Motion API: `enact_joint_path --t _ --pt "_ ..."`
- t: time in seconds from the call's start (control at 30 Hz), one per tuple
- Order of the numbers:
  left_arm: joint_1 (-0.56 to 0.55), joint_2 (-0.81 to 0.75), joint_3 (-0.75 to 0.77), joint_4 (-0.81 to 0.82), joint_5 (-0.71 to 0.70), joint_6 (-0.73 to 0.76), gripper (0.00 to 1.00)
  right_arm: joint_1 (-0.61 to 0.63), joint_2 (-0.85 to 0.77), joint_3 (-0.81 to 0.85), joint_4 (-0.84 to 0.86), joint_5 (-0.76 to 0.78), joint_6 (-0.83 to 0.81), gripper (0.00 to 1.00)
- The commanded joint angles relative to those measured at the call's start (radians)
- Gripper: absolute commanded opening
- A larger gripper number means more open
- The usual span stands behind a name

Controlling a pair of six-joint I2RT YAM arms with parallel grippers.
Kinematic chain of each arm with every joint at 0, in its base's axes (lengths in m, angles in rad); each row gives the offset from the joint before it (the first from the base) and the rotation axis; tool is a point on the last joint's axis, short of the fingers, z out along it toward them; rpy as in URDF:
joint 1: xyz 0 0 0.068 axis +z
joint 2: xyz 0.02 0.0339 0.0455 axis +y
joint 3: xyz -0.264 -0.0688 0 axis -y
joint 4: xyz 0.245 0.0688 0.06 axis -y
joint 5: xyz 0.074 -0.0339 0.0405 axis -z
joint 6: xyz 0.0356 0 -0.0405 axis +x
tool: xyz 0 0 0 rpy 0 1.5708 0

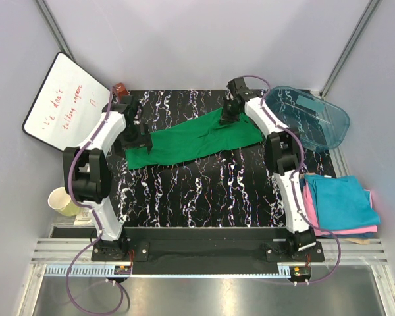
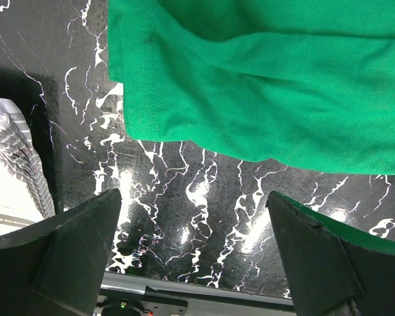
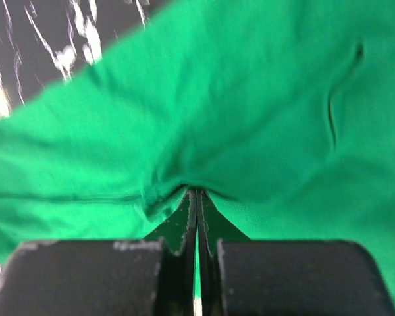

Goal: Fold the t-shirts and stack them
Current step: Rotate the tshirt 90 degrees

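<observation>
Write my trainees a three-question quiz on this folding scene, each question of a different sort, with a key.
1. Which gripper pinches the green t-shirt?
2. What colour tops the folded pile? A pink, B teal-blue, C tan.
3. True or false: the left gripper is shut on cloth.
Key: 1 the right gripper; 2 B; 3 false, its jaws stand open and hold nothing.
</observation>
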Motion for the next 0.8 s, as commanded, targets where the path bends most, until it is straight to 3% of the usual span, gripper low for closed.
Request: enact_joint_path --t 0.0,0.17,0.27,0.47,0.63,0.67,0.73,0.77 --pt "-0.002 0.011 0.023 -0.006 -0.027 0.034 0.99 0.003 0.142 0.238 -0.076 -0.025 0.035 0.00" --pt "-0.002 0.009 0.063 -0.007 -0.004 0.052 0.99 0.008 0.265 0.387 -0.078 -0.016 0.057 0.00" --pt "-0.008 0.011 0.094 -0.004 0.013 0.068 0.99 0.011 0.254 0.412 -0.070 0.007 0.055 0.00" --pt "-0.045 0.017 0.120 0.033 0.038 0.078 0.99 0.028 0.067 0.259 0.097 0.028 0.015 0.00" --pt "-0.082 0.057 0.129 0.062 0.022 0.077 0.95 0.028 -0.048 0.142 0.082 0.021 -0.003 0.00" --pt "-0.085 0.070 0.141 0.065 0.010 0.078 0.90 0.028 -0.100 0.110 0.082 0.008 -0.006 0.00" --pt "-0.094 0.132 0.190 0.068 -0.020 0.066 0.14 0.026 -0.155 0.004 0.083 0.004 -0.017 0.00" --pt "-0.096 0.156 0.212 0.068 -0.037 0.056 0.00 0.028 -0.212 -0.030 0.082 0.004 -0.019 0.00"
